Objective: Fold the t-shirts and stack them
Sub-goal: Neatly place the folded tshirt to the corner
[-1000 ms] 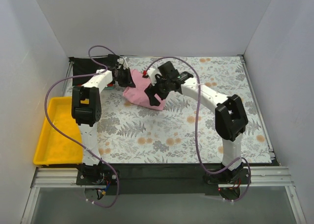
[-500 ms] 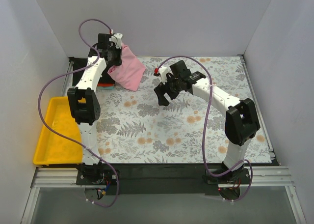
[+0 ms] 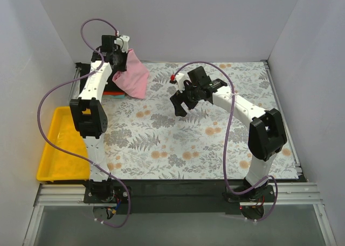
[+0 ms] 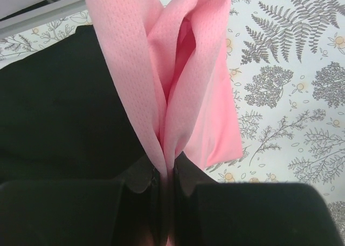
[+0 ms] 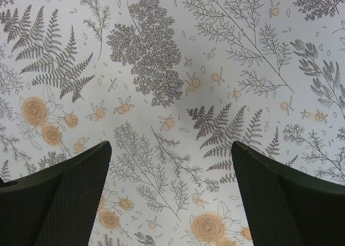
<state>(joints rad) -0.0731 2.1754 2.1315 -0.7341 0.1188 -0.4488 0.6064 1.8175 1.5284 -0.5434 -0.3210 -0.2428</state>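
The desk point(image 3: 178, 188) is spread almost edge to edge with a grey-and-orange floral cloth point(image 3: 183, 149), lying flat; only a dark bare strip shows along the near side. At the far-left corner a black t-shirt point(image 4: 64, 106) lies folded on the cloth, topping a low pile; an orange-red t-shirt point(image 3: 113, 93) shows as a thin edge beneath it. A yellow plastic tray point(image 3: 51, 168) sits just beside the cloth's left edge, toward the near corner.
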